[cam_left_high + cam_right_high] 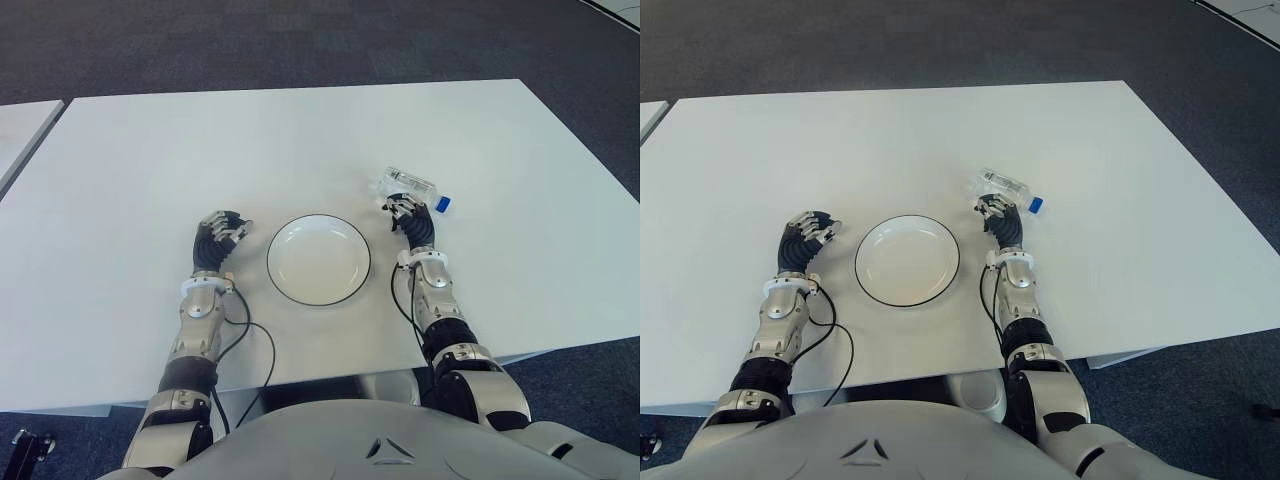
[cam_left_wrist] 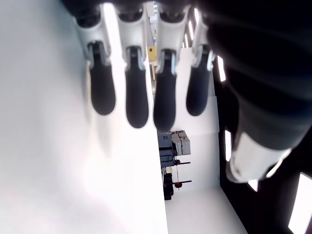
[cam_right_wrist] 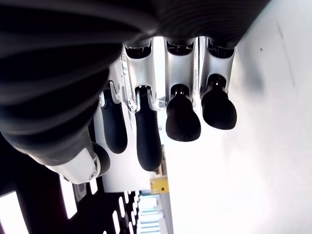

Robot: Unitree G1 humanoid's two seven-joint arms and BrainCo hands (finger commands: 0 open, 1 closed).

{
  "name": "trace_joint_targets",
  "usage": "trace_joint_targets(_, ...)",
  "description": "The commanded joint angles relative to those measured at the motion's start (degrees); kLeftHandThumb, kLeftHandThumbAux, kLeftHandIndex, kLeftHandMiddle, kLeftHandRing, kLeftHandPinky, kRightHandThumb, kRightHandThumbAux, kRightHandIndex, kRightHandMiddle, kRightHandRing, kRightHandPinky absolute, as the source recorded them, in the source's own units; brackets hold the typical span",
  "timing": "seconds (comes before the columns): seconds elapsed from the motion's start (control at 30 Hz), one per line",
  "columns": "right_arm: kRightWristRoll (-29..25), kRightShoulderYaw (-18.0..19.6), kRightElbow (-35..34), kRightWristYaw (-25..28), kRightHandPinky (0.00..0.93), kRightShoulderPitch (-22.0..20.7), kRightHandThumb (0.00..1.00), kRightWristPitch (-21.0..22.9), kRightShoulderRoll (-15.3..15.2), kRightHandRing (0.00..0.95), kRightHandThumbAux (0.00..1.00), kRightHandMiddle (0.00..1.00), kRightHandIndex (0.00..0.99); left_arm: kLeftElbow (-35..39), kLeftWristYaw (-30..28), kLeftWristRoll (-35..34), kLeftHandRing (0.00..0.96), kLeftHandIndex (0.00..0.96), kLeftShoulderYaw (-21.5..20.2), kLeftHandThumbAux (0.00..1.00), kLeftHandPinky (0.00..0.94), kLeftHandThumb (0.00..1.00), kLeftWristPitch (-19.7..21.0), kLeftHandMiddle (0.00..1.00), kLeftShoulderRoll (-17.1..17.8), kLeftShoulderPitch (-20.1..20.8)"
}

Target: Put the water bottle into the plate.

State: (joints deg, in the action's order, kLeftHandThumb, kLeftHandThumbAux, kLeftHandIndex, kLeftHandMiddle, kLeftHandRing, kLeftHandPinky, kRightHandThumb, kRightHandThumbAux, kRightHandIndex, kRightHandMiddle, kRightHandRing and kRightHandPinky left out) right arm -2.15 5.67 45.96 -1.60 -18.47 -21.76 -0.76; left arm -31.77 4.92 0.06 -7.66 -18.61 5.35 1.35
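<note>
A clear water bottle (image 1: 406,185) with a blue cap (image 1: 442,203) lies on its side on the white table (image 1: 300,140), right of and slightly beyond the white, black-rimmed plate (image 1: 318,260). My right hand (image 1: 406,211) is just on the near side of the bottle, its fingers (image 3: 146,141) loosely bent with nothing between them. I cannot tell whether the fingertips touch the bottle. The plate has nothing in it. My left hand (image 1: 221,230) shows to the left of the plate, with its fingers (image 2: 137,102) relaxed and holding nothing.
A black cable (image 1: 265,345) loops from my left wrist toward the table's near edge. The corner of a second white table (image 1: 22,125) shows at the far left. Dark carpet (image 1: 300,40) surrounds the table.
</note>
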Motion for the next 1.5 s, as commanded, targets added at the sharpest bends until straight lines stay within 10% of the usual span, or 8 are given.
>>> trace_joint_targets(0.03,2.22,-1.14,-2.13,-1.18,0.771,3.04,0.843,1.13,-0.75,0.785,0.68,0.558,0.424,-3.38,-0.72,0.02,0.48,0.427,0.65,0.719,0.468,0.7,5.33,0.485,-0.83,-3.4)
trace_joint_targets(0.43,20.12,-8.98,-11.77,-10.02,0.77,6.08,0.839,-6.28,-7.0,0.76,0.686,0.581,0.406,-4.14,-0.28,-0.09,0.485,0.427,0.45,0.719,0.474,0.7,5.63,0.49,-1.22,-2.96)
trace_joint_targets(0.67,34.42,-13.56,-18.87,-18.92,0.7,6.29,0.834,-3.05,-11.62,0.699,0.692,0.572,0.388,-3.43,-0.25,-0.02,0.491,0.427,0.66,0.719,0.479,0.703,5.68,0.494,-1.53,-3.2)
trace_joint_targets(0.87,39.04,-15.36,-20.27,-23.08,0.41,5.62,0.711,-1.87,-13.38,0.393,0.726,0.37,0.398,-3.22,-0.33,0.12,0.486,0.427,0.8,0.719,0.475,0.703,5.61,0.49,-1.52,-3.22)
trace_joint_targets(1.0,42.2,-16.48,-18.75,-27.21,0.173,3.5,0.456,-2.75,-15.07,0.16,0.688,0.151,0.156,-3.2,-0.24,0.23,0.487,0.427,0.84,0.718,0.475,0.703,5.47,0.492,-1.5,-3.26)
trace_joint_targets(1.5,50.47,-19.6,-17.72,-37.45,0.0,-1.91,0.669,5.94,-16.2,0.0,0.32,0.0,0.0,-3.84,-0.17,0.18,0.482,0.428,0.69,0.718,0.466,0.702,5.34,0.493,-1.45,-2.88)
